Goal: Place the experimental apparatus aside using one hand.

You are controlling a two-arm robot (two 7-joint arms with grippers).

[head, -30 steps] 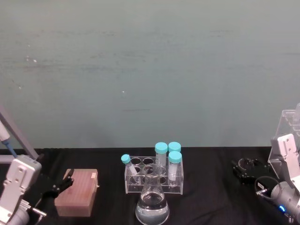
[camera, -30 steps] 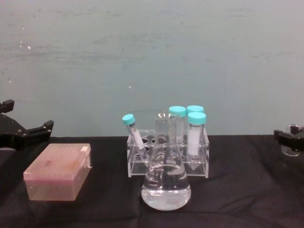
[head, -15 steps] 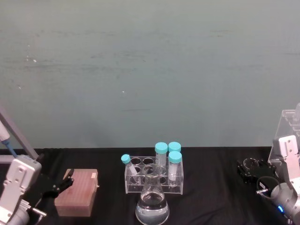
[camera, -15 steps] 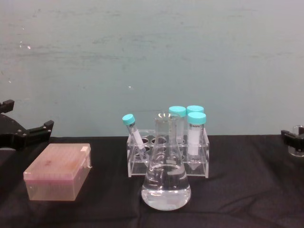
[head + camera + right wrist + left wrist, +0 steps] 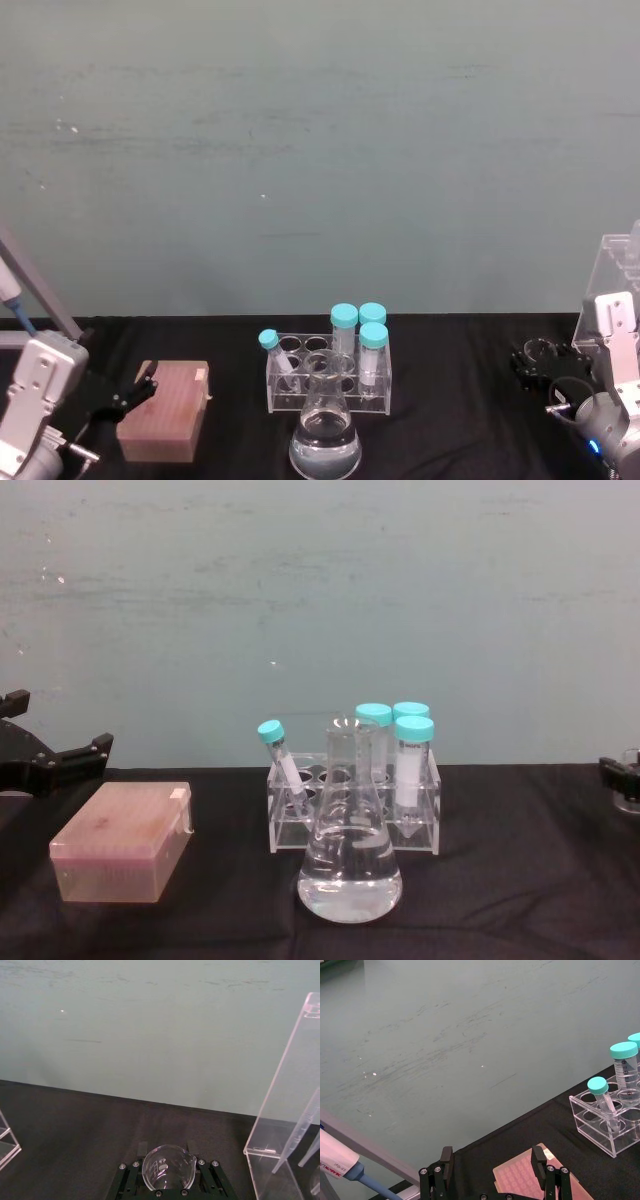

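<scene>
From the head view, the right gripper (image 5: pixel 545 362) sits at the far right of the cloth (image 5: pixel 450 420). It is just beside the stand (image 5: pixel 612 262), with the beaker (image 5: pixel 538 350) in its jaws. We judge the step in hand to be setting that beaker down aside. To do it well, we would keep the beaker upright and lower it onto bare cloth short of the stand. We would release only once the base rests, then back straight out so the jaws do not catch the rim. The flask (image 5: pixel 325 440) stands at the front centre, just in front of the rack (image 5: pixel 328 378) and well apart from the right gripper. The left gripper (image 5: pixel 140 383) is parked at the left, beside the box (image 5: pixel 165 410).

In the left wrist view, the left gripper's jaws are spread wide with nothing between them, and the box lies beyond them.

The right wrist view shows the jaws pinching the beaker from both sides. It is small, clear and empty, with printed marks on its wall and a rounded rim. Glass this smooth will likely slip if the grip is loose. The stand rises close by, with thin glass rods (image 5: pixel 299 1142) leaning inside it.

In the chest view, the beaker and gripper sit at the right edge. We cannot tell whether the base touches the cloth. The flask holds clear liquid in its wide bottom.
</scene>
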